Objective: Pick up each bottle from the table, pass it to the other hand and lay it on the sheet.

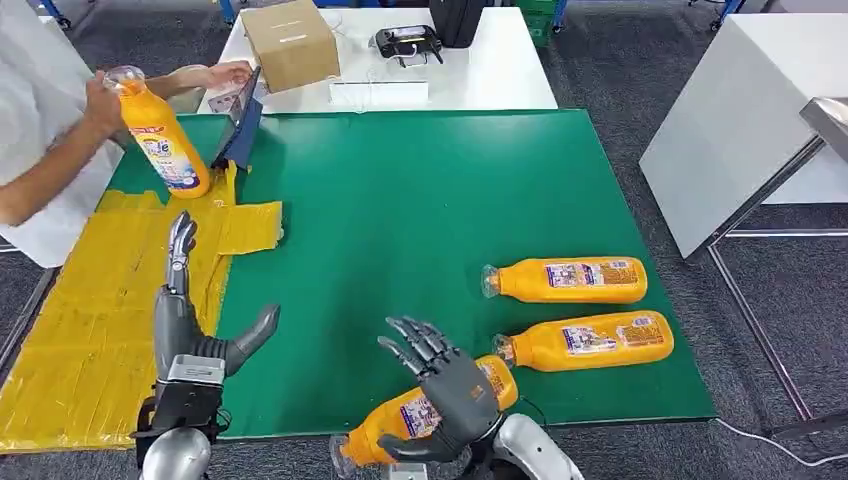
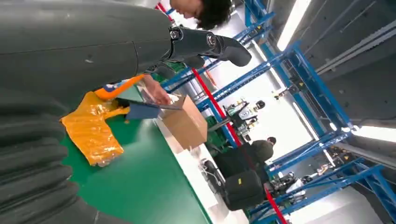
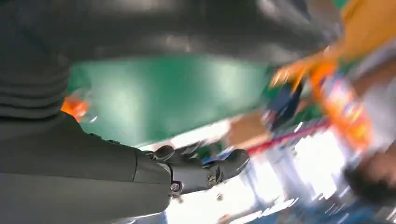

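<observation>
Nearest, the right robot hand [image 1: 445,385] hovers over an orange bottle [image 1: 400,425] lying at the near edge of the green tabletop [image 1: 400,220], fingers spread and raised, nothing in them; whether the palm touches the bottle cannot be told. The left robot hand [image 1: 190,320] stands to the left over the yellow sheet [image 1: 80,330], fingers straight and pointing far, thumb out to the right, holding nothing. To the right, two more orange bottles lie on their sides, one nearer [image 1: 585,341], one just beyond it [image 1: 565,280], caps to the left. Far left, a person's hand [image 1: 100,105] grips an upright orange bottle [image 1: 160,135] above the sheet's far end. A cardboard box [image 1: 290,43] sits on the white table [image 1: 480,80] beyond.
</observation>
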`<state>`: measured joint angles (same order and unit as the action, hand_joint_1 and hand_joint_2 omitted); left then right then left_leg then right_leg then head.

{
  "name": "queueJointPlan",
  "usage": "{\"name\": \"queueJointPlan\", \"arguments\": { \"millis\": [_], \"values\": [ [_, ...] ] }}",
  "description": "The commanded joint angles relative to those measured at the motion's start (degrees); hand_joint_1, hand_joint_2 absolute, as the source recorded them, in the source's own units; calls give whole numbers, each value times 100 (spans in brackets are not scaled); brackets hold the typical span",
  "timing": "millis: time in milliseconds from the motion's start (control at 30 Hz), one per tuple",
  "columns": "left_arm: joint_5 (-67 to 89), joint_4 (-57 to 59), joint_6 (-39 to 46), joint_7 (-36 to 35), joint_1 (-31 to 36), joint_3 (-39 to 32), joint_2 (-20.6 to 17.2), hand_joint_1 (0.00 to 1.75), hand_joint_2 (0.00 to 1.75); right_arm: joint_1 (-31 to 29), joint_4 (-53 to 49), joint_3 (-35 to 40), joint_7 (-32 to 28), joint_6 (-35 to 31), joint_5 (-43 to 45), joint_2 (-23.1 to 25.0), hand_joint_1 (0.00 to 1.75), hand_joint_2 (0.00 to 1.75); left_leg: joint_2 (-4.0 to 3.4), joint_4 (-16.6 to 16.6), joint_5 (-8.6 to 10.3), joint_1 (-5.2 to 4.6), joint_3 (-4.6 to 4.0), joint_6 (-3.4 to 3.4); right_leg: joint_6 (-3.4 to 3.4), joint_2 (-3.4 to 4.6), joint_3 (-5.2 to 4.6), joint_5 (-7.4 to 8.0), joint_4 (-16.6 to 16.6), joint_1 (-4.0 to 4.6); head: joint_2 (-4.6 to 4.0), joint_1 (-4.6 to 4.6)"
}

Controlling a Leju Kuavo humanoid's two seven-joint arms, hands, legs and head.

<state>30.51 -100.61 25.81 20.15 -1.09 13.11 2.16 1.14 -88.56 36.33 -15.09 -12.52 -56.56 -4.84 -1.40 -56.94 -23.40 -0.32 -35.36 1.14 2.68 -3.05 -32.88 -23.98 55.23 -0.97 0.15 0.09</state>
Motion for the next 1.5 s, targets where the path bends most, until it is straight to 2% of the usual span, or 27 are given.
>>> {"name": "queueJointPlan", "arguments": {
  "millis": [33, 167, 433, 500, 533, 700, 833, 867, 900, 967, 1033, 1167, 1500],
  "values": [
    [-153, 744, -57, 87, 503, -70, 119, 0, 175, -731, 363, 1263, -506, 641, 639, -1292, 0, 175, 20, 3, -6, 8, 27, -8, -11, 17, 33, -6, -9, 4, 0, 0],
    [-272, 851, -64, 150, 580, -23, 94, 0, 175, -1025, 516, 1638, -666, 993, 791, -1820, 0, 175, 14, 2, -8, 8, 27, -8, -10, 22, 33, -5, -9, 4, 0, -4],
    [-273, 871, -62, 150, 587, -20, 96, 0, 175, -1026, 539, 1629, -718, 973, 829, -1857, 0, 175, 6, 2, -5, 4, 14, -6, -6, 17, 18, -1, -6, 3, 0, 0],
    [-329, 928, -104, 179, 638, 29, 78, 0, 175, -1135, 551, 1757, -767, 1294, 1145, -1973, 0, 175, 14, 2, -14, 9, 35, -13, -14, 29, 41, -11, -7, 5, 0, -2],
    [-335, 1007, -87, 178, 677, 53, 81, 0, 175, -1194, 663, 1830, -707, 1271, 1108, -2028, 0, 175, 11, 2, -3, 1, 12, -6, -5, 11, 15, -2, -4, 1, 0, -2],
    [-392, 1007, -6, 151, 627, 51, 69, 0, 175, -1421, 992, 2019, -140, 996, 633, -2107, 0, 175, 5, 2, -5, 6, 20, -6, -6, 22, 23, 0, -8, 4, 0, -4],
    [-396, 885, 8, 98, 487, -18, 79, 0, 175, -1396, 1230, 1983, 498, 709, 14, -2016, 0, 175, 8, 4, -5, 5, 20, -6, -7, 19, 25, -2, -9, 3, 0, -2],
    [-355, 800, 14, 71, 380, -71, 91, 0, 175, -1290, 1338, 1881, 980, 495, -463, -1942, 0, 175, 13, 3, -10, 8, 30, -9, -10, 24, 37, -6, -11, 4, 0, -2],
    [-339, 754, 16, 64, 331, -86, 90, 0, 175, -1240, 1391, 1826, 1154, 417, -645, -1880, 0, 175, 10, 6, -6, 5, 22, -6, -7, 17, 28, -2, -12, 3, 0, -2],
    [-232, 536, 10, -45, 134, -180, 122, 0, 175, -1014, 1569, 1506, 1826, 88, -1417, -1467, 0, 175, 5, 7, -8, 7, 26, -7, -8, 22, 32, -3, -13, 4, 0, -2],
    [-149, 380, -27, -126, 19, -249, 156, 0, 175, -839, 1624, 1220, 2172, -49, -1938, -1102, 0, 175, -1, 11, -16, 13, 43, -14, -15, 40, 47, -7, -18, 9, 0, -2],
    [-42, 274, -68, -196, -88, -328, 212, 0, 175, -621, 1561, 699, 2283, -73, -2327, -672, 0, 175, -2, 0, -15, 15, 28, -15, -15, 37, 30, -8, -5, 12, 0, 0],
    [-30, 300, -58, -205, -86, -343, 230, 0, 175, -601, 1594, 579, 2302, -88, -2402, -639, 0, 175, -13, 0, -12, 18, 22, -22, -29, 43, 13, 9, -3, 19, 0, 0]
  ]
}}
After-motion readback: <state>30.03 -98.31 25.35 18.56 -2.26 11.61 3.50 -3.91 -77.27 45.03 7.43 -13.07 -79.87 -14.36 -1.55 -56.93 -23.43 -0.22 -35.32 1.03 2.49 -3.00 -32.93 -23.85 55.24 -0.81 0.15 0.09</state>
